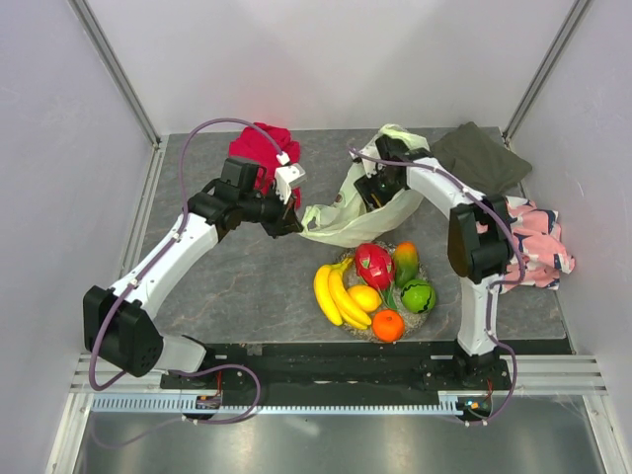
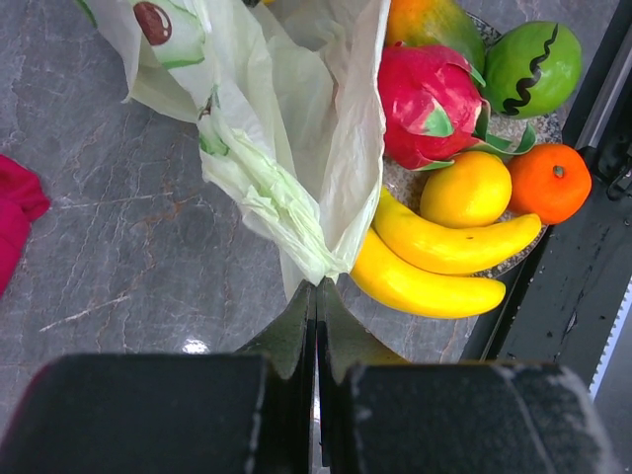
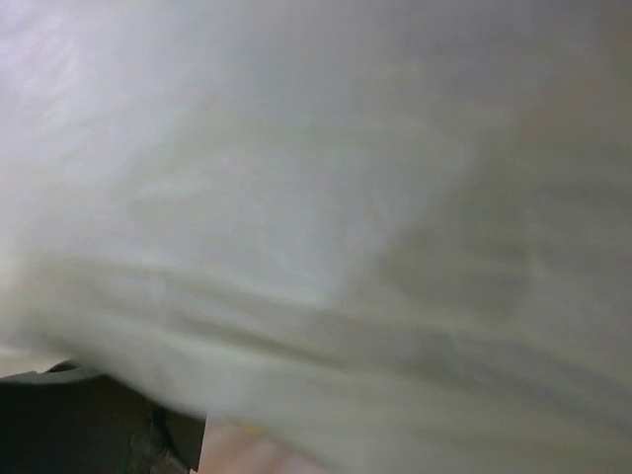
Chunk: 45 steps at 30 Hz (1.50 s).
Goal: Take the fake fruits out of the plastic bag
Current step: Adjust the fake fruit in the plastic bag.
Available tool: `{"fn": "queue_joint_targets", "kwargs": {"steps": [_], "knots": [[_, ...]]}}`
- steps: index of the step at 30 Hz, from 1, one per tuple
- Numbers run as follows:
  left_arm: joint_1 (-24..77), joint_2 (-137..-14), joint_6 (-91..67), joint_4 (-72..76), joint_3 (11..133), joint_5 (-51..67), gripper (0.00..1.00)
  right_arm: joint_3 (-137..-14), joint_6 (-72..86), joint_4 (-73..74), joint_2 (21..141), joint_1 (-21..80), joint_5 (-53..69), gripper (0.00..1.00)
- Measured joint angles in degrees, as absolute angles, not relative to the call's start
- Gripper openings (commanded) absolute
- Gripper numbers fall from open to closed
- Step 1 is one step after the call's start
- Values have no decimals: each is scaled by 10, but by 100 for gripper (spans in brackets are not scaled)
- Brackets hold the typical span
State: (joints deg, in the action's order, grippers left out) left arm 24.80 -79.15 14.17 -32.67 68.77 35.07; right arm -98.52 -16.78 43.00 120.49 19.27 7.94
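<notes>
The thin, crinkly, pale yellow-green plastic bag (image 1: pixel 341 219) is lying at centre frame, with the left gripper (image 2: pixel 316 296) pinching its lower corner. The right gripper (image 1: pixel 375 188) is reaching inside, and its claw is hidden, so I cannot tell its state. Six glossy plastic fruits (image 1: pixel 370 294) are sitting on the round dish (image 2: pixel 523 123) below the bag. No grapes are showing, so some are probably waiting inside. A grey marbled tabletop (image 1: pixel 237 286) is carrying everything, and white walls (image 1: pixel 316 59) are enclosing it.

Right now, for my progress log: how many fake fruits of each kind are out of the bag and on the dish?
banana bunch: 1
dragon fruit: 1
mango: 1
lemon: 1
green striped melon: 1
orange: 1
Total: 6
</notes>
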Motion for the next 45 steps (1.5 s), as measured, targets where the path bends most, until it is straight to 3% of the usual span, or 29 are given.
{"fn": "queue_joint_targets", "kwargs": {"steps": [12, 21, 28, 31, 34, 38, 45], "knots": [[256, -794, 142, -324, 714, 350, 2, -931, -229, 422, 927, 189, 142, 50], [266, -801, 142, -318, 717, 349, 2, -859, -216, 397, 924, 190, 161, 49], [273, -809, 143, -311, 729, 338, 2, -841, -204, 316, 1012, 190, 93, 48], [275, -819, 145, -311, 737, 329, 1, -840, -213, 296, 1037, 189, 62, 54], [281, -827, 147, -311, 744, 326, 2, -821, -225, 276, 1034, 188, 39, 66], [299, -829, 159, -311, 745, 316, 1, -779, -239, 292, 1024, 185, 27, 98], [314, -828, 208, -327, 765, 301, 2, -776, -239, 390, 986, 168, 62, 98]]}}
